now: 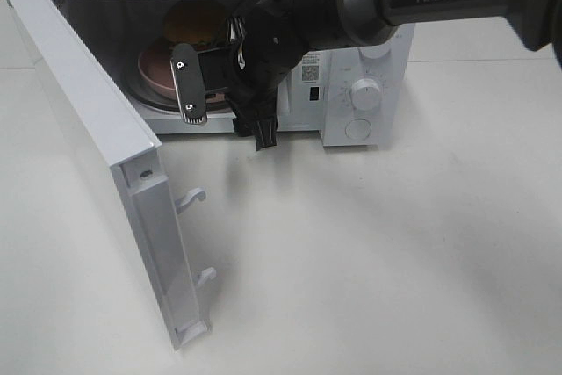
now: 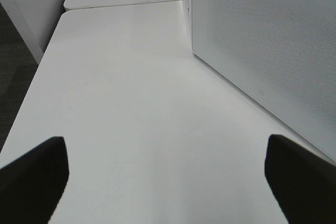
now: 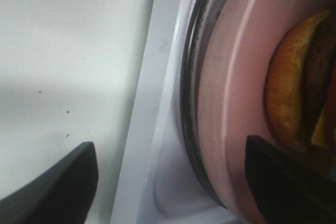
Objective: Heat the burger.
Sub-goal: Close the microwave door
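Observation:
The burger (image 1: 195, 22) sits on a round pink plate (image 1: 154, 72) inside the open microwave (image 1: 364, 94). My right gripper (image 1: 224, 103) reaches across into the oven mouth at the plate's front rim. In the right wrist view its dark fingers (image 3: 58, 182) stand wide apart, open, with the plate (image 3: 231, 103) rim between them and part of the burger (image 3: 294, 93) beyond. My left gripper (image 2: 165, 177) is open over bare white table, nothing between its fingertips; it does not show in the exterior high view.
The microwave door (image 1: 88, 129) swings out to the front left, latch hooks facing inward; in the left wrist view its perforated panel (image 2: 262, 40) stands close by. A glass turntable (image 3: 191, 103) lies under the plate. Control knobs (image 1: 366, 92) are on the right.

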Robot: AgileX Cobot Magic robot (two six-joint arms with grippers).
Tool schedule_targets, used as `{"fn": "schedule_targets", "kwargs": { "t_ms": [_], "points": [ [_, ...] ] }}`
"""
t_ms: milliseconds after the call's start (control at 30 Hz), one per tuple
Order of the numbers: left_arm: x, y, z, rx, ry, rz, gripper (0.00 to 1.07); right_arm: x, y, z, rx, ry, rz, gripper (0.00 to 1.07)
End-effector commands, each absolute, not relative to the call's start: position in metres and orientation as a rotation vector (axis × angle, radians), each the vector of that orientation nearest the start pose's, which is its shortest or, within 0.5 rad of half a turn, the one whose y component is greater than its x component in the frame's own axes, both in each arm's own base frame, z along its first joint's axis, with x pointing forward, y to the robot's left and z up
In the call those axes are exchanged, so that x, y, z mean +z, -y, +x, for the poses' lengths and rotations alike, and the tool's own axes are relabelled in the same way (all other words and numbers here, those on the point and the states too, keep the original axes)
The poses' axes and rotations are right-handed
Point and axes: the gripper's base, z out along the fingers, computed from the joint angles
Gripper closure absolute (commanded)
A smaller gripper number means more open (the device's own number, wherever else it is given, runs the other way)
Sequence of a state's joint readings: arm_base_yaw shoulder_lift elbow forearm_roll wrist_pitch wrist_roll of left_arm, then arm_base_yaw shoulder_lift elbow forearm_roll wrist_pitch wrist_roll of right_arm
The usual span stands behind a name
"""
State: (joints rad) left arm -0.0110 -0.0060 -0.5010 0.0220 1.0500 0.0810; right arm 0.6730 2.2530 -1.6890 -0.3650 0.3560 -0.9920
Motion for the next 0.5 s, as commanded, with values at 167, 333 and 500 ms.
{"fn": "schedule_targets", "kwargs": {
  "t_ms": [167, 333, 500],
  "points": [
    [0.278, -0.002, -0.008, 0.062, -1.997, 0.093, 0.12, 0.173, -0.291, 0.387, -0.475, -1.300, -2.006, 0.31],
    [0.278, -0.002, -0.008, 0.062, -1.997, 0.093, 0.12, 0.178, -0.281, 0.373, -0.465, -1.304, -2.017, 0.31],
    [0.278, -0.002, -0.008, 0.062, -1.997, 0.093, 0.12, 0.184, -0.267, 0.356, -0.452, -1.314, -2.021, 0.31]
  ]
}}
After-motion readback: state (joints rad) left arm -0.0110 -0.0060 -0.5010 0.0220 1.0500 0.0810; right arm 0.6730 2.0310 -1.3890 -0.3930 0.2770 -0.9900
